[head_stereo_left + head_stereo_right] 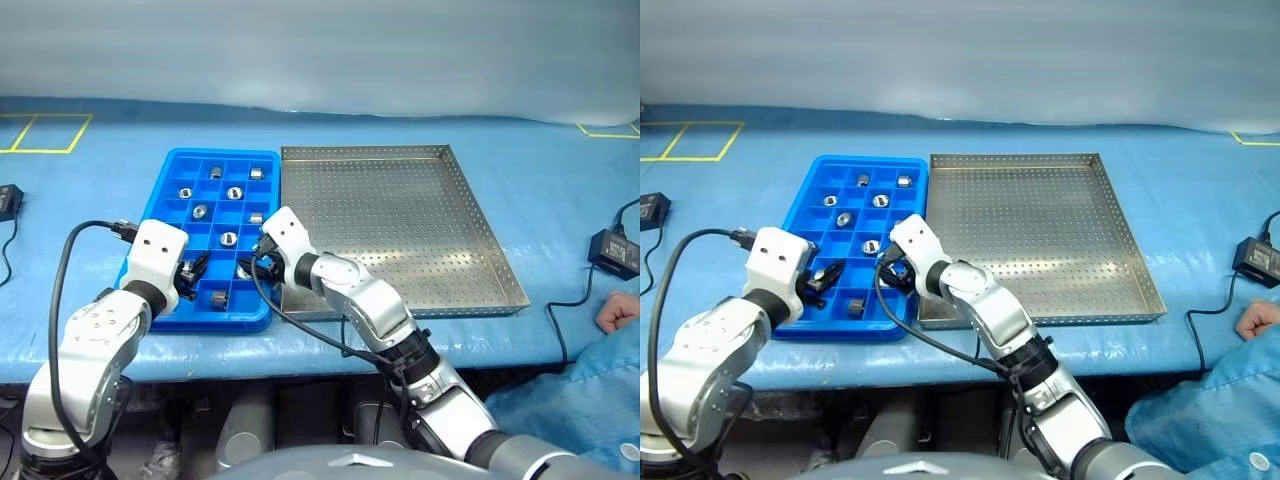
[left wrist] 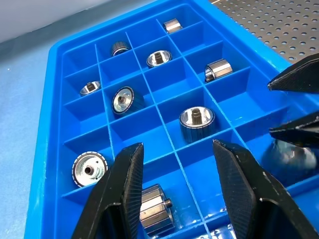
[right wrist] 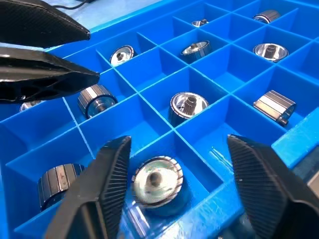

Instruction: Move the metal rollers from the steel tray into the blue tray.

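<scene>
Rollers (image 3: 188,105) lie in separate compartments of the blue tray (image 1: 160,195); the steel tray (image 1: 400,230) sits beside it. Right end effector (image 3: 174,184) is released above a roller. Left end effector (image 2: 177,186) grasps nothing, fingers apart.

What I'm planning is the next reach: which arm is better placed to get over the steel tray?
Right. The right tool hangs open over the blue tray's side nearest the steel tray; the left tool sits at the blue tray's other side, farther off.
</scene>
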You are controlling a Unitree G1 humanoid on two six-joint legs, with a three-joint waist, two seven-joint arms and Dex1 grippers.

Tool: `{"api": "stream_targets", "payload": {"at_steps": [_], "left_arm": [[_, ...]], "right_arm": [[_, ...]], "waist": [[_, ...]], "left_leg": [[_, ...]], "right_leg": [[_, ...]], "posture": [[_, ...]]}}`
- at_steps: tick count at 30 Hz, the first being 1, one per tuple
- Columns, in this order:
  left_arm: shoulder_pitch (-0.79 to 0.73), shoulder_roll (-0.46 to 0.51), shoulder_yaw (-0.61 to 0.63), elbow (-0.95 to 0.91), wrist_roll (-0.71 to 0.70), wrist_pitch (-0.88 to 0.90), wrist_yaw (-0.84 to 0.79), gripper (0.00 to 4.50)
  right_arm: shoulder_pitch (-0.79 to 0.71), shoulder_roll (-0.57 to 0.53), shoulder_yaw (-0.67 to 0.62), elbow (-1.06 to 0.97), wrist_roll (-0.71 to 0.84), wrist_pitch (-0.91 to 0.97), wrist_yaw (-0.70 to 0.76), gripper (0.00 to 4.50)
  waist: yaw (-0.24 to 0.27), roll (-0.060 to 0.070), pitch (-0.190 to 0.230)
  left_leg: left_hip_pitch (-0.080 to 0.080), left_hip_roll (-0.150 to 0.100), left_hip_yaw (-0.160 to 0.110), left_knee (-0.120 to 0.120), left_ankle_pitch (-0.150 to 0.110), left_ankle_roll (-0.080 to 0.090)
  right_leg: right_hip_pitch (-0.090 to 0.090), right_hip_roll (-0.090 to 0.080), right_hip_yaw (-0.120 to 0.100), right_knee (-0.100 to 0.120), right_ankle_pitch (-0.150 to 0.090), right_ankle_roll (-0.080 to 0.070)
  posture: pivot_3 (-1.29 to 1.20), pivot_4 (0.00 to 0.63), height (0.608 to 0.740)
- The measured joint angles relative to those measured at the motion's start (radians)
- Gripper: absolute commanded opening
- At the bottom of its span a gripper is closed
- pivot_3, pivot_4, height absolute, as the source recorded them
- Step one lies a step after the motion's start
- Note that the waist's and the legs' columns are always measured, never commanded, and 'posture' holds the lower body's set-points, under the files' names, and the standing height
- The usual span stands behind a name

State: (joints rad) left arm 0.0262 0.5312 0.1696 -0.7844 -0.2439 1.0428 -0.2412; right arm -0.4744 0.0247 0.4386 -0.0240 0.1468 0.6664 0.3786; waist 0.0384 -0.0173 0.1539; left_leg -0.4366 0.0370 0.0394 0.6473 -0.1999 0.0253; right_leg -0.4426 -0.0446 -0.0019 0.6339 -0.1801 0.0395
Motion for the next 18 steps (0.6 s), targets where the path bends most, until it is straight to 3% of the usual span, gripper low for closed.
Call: {"api": "stream_targets", "payload": {"at_steps": [6, 13, 18], "left_arm": [[-0.044, -0.052, -0.042, 0.028, -0.008, -0.041, -0.010, 2.38], [-0.134, -0.135, -0.186, 0.155, -0.030, -0.225, -0.082, 2.38], [-0.185, -0.154, -0.239, 0.292, -0.024, -0.339, -0.134, 2.38]], "right_arm": [[0.037, -0.054, -0.116, -0.154, 0.002, -0.003, -0.038, 3.60], [0.093, -0.302, -0.310, -0.282, 0.018, 0.051, -0.005, 3.60], [0.128, -0.403, -0.347, -0.298, 0.035, 0.092, 0.043, 3.60]], "waist": [[0.004, 0.000, 0.000], [-0.002, -0.001, -0.001], [-0.027, 0.000, 0.000]], "left_leg": [[0.000, 0.000, 0.000, 0.001, 0.000, 0.000], [-0.003, -0.005, 0.002, 0.000, -0.001, 0.001], [-0.003, -0.001, 0.005, -0.001, -0.001, 0.001]], "right_leg": [[-0.001, 0.000, -0.001, -0.002, 0.000, 0.000], [0.001, 0.000, -0.001, -0.005, 0.001, 0.000], [-0.001, 0.005, -0.001, -0.005, 0.001, -0.002]], "posture": [[0.11, 0.150, 0.740], [0.04, 0.150, 0.740], [0.02, 0.150, 0.740]]}}
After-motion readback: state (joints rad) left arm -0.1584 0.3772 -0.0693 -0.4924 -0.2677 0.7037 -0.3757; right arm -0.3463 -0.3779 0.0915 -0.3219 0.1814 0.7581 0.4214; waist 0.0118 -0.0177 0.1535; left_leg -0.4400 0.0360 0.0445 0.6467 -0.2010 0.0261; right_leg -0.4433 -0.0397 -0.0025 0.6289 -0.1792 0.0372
